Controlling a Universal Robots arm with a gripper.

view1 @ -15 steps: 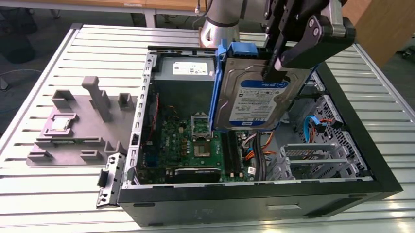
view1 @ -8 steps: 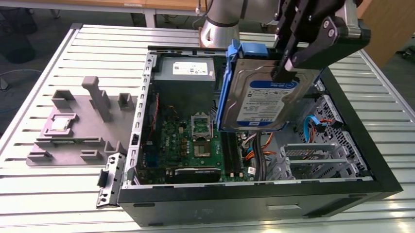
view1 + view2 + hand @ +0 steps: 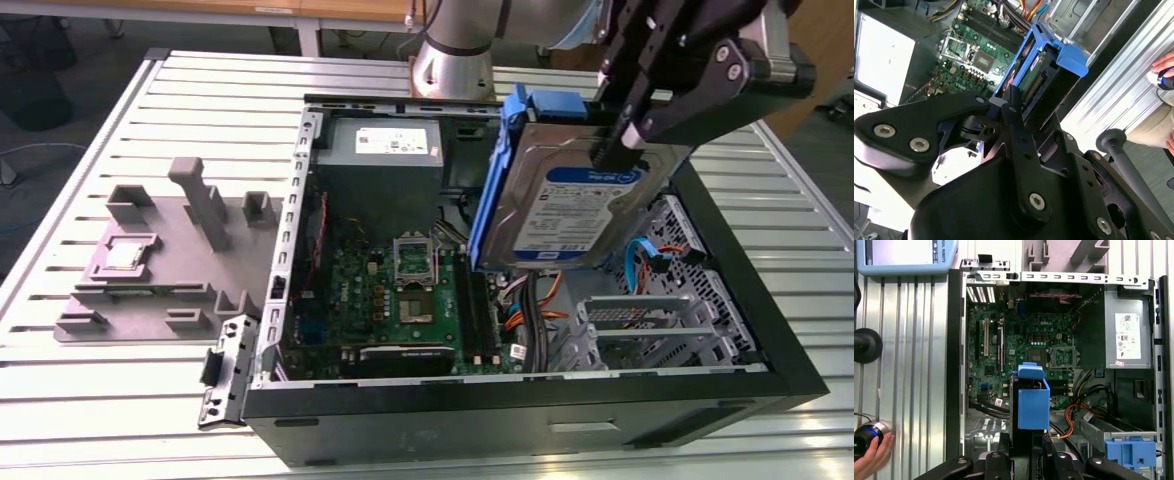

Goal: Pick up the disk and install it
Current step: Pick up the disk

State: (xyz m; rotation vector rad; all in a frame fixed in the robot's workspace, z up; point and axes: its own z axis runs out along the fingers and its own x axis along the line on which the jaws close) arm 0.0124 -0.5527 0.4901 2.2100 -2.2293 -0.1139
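The disk (image 3: 577,205), silver-grey with a white and blue label and a blue plastic carrier around it, hangs on edge above the open computer case (image 3: 534,410). My gripper (image 3: 617,148) is shut on its upper part, one black finger lying across the label. In the second wrist view the disk (image 3: 1041,62) juts out past the fingers (image 3: 1013,107) over the motherboard. In the first wrist view the carrier's blue end (image 3: 1033,401) stands just beyond the gripper (image 3: 1028,452), above the board.
The case holds a motherboard (image 3: 400,290), a grey power supply (image 3: 380,150), orange cables and a metal drive cage (image 3: 654,320); a blue bracket (image 3: 1131,452) sits on the bay. A grey fixture (image 3: 160,250) lies at the exterior view's left. A person's hand (image 3: 871,457) rests beside the case.
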